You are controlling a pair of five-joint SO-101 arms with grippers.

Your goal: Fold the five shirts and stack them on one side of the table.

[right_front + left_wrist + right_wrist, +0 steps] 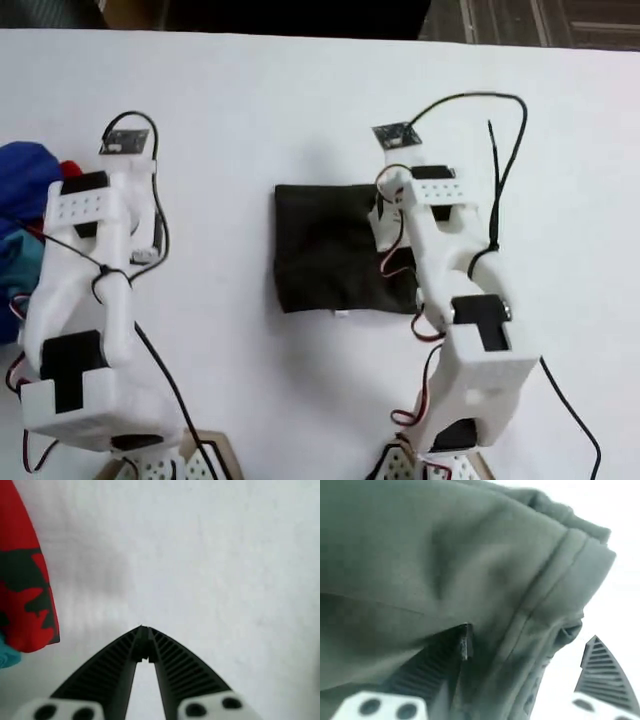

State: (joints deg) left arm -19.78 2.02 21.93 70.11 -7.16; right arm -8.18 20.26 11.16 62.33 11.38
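A black shirt [330, 250] lies folded into a rough square at the middle of the white table [250, 90]. At its right edge stands my right gripper [529, 637], open, with the shirt's thick folded hem [540, 605] between the fingers; one finger [462, 642] touches the dark cloth, the other finger [595, 662] is off it over bare table. My left gripper [143, 630] is shut on nothing and points down at bare table beside a red and black shirt [25, 580]. The left arm [90, 210] stands near the table's left edge.
A heap of unfolded shirts lies at the left edge: blue cloth [25, 175], a bit of red cloth [70, 168] and teal cloth [12, 265]. Cables [500, 170] loop around the right arm. Bare table stretches between the left arm and the black shirt and along the far side.
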